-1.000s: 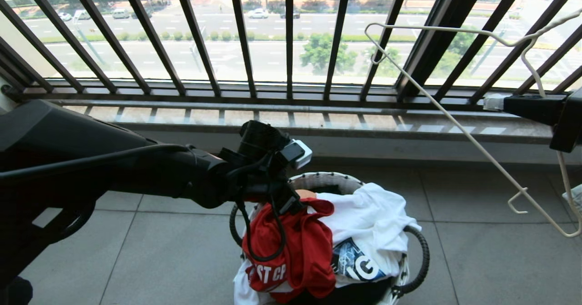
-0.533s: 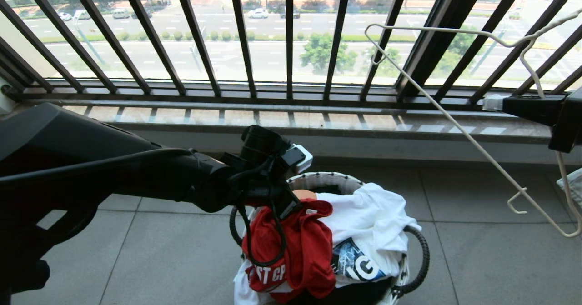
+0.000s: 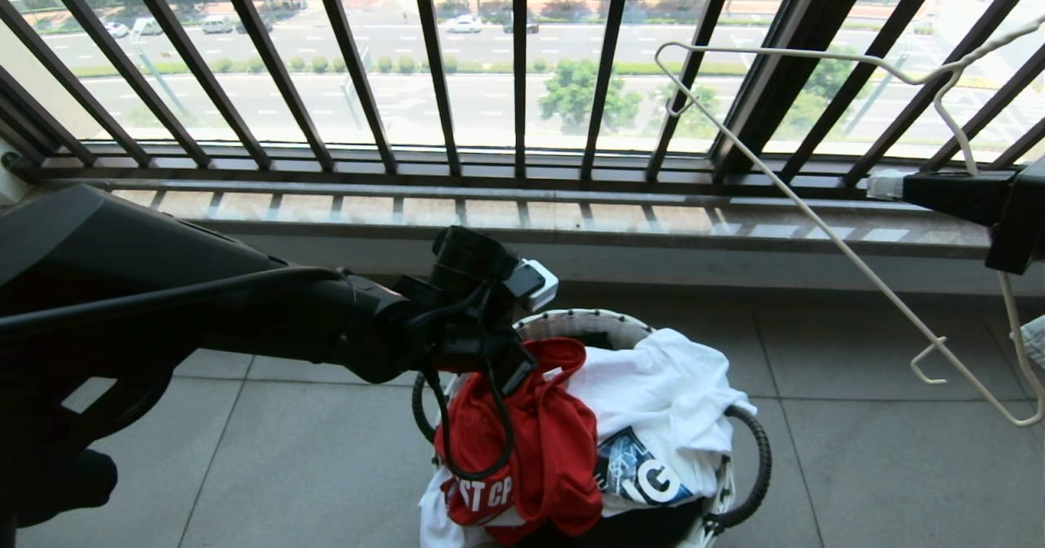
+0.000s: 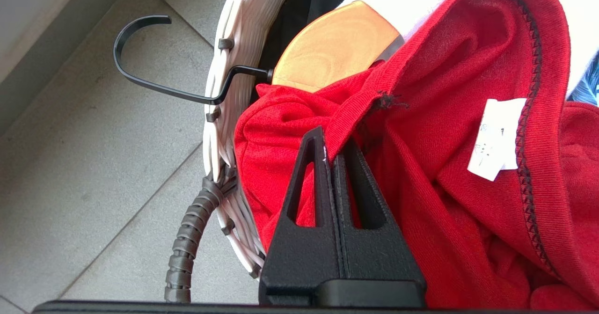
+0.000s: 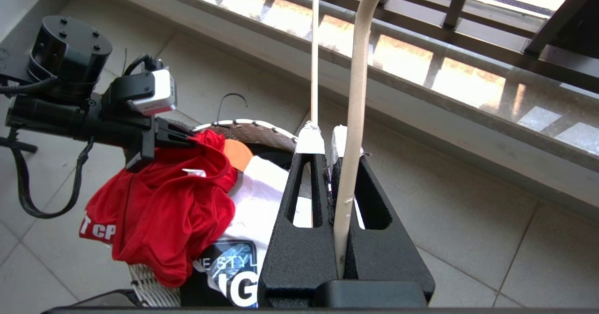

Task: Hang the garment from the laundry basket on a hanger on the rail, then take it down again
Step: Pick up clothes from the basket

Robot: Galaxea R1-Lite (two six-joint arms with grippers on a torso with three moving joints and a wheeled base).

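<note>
The red garment (image 3: 531, 442) lies bunched over the near left side of the laundry basket (image 3: 571, 319) on the tiled floor. My left gripper (image 4: 330, 148) is shut on the garment's ribbed collar (image 4: 355, 113) just above the basket's rim (image 4: 224, 117); from the right wrist view the left gripper (image 5: 187, 141) sits at the shirt's top edge. My right gripper (image 5: 327, 141) is held up at the right, shut on the cream-white hanger (image 3: 816, 221), whose long side slants down across the window. The rail is out of view.
A white garment (image 3: 661, 393) with a dark printed graphic fills the basket's right side. A tan wooden hanger (image 4: 337, 47) with a black hook lies in the basket under the collar. The black window railing (image 3: 519, 66) and stone sill (image 3: 571, 221) stand just behind.
My left gripper has closed on the red collar, and the collar's top fold now stands slightly higher. The right arm and hanger have not moved.
</note>
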